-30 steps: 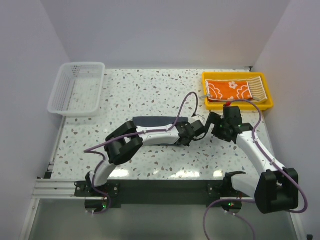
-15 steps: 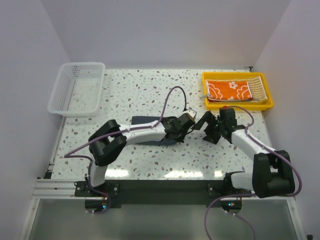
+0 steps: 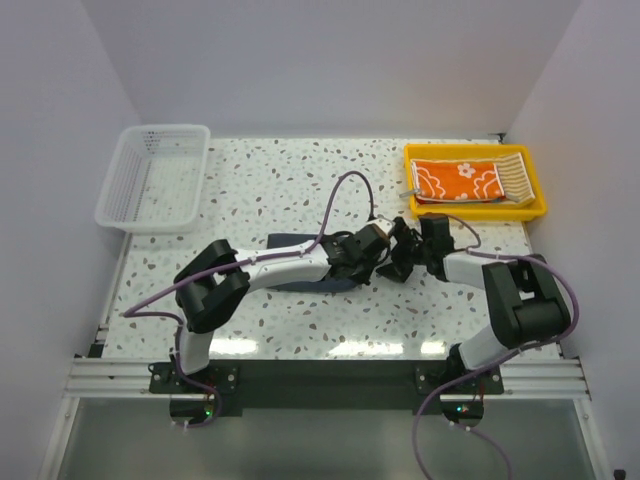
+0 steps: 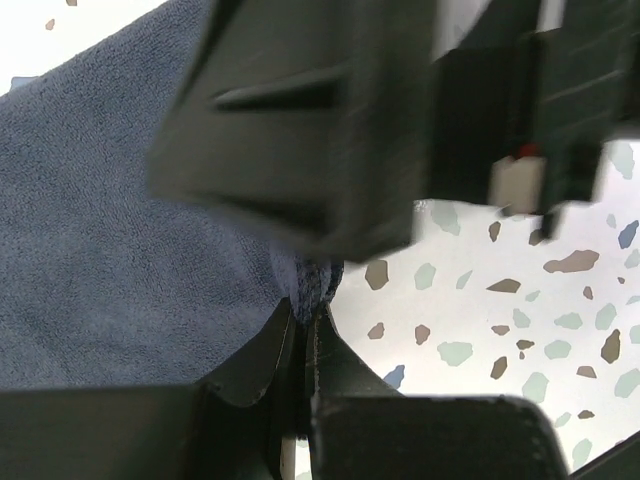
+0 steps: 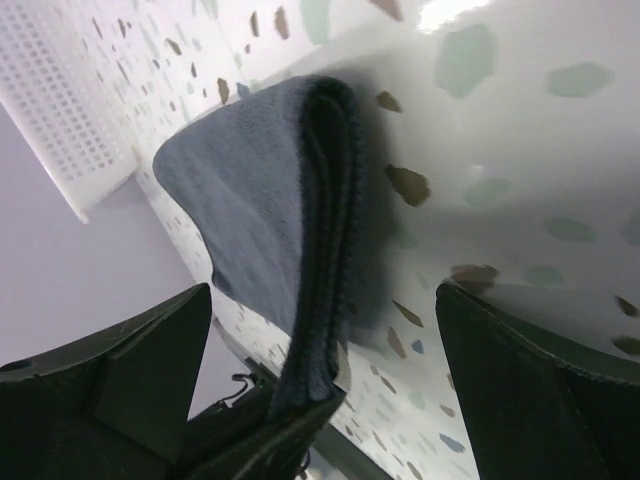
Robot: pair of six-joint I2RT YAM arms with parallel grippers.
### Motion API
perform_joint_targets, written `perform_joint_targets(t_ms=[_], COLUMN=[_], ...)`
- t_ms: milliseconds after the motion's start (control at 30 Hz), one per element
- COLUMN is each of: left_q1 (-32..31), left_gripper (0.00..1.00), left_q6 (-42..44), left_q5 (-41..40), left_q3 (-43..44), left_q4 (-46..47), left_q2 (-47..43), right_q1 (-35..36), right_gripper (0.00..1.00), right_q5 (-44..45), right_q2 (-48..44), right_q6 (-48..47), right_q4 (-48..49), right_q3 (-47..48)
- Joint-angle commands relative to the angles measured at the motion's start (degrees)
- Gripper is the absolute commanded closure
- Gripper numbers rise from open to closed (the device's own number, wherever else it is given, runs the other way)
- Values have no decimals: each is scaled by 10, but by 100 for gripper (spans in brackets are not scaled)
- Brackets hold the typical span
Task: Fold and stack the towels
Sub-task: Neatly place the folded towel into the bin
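Cloth fills the nip of the left fingers (image 4: 304,335), which are pressed together on the doubled right-hand edge of the blue towel (image 4: 120,250). That edge shows as two or three stacked layers where they bite it. The right fingers (image 3: 398,256) are spread as wide as they go and hold nothing. In the right wrist view one finger stands on each side of the same towel edge, with the shut left fingers just below it. Whether either right finger touches the cloth cannot be told. From above, the two sets of fingers meet tip to tip near the middle of the bench (image 3: 300,180), slightly right of centre. The blue towel lies flat behind the left fingers, stretching leftward and largely hidden under the left forearm. At the held end it looks slightly raised off the speckled surface. Well apart, in the far right corner, a yellow tray (image 3: 532,208) holds an orange towel (image 3: 455,180) with white flower prints, lying over a striped towel (image 3: 513,176) that shows at the tray's right end. A white basket (image 3: 155,178) sits in the far left corner.
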Motion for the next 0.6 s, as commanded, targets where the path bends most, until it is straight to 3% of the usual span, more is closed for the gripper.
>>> perform_joint_targets(t_ms=[0, 133, 233, 333, 367, 433, 467, 500, 533, 567], left_q1=[1, 0, 0, -1, -1, -1, -1, -1, -1, -1], left_gripper=[100, 100, 100, 97, 93, 82, 75, 64, 58, 51], left_q6=[-14, -17, -20, -20, -19, -22, -24, -24, -24, -24], left_q5=[7, 13, 21, 29, 36, 38, 38, 38, 38, 39], left_q3=[4, 5, 3, 5, 4, 4, 4, 3, 2, 1], left_q4=[31, 41, 44, 45, 46, 46, 45, 44, 45, 45], left_q2=[-18, -19, -17, -10, -9, -9, -12, -14, -18, -21], right_q1=[40, 72, 81, 81, 81, 81, 81, 81, 81, 81], right_gripper=[1, 4, 11, 30, 43, 56, 68, 73, 79, 91], right_q5=[26, 44, 53, 60, 59, 61, 62, 64, 70, 75], right_q2=[47, 72, 86, 94, 95, 94, 90, 83, 78, 72], right_q6=[18, 31, 29, 6, 0, -22, -29, -47, -58, -68], right_q4=[18, 27, 41, 34, 29, 14, -3, -11, -38, -52], right_q3=[4, 5, 3, 11, 20, 31, 40, 47, 60, 67])
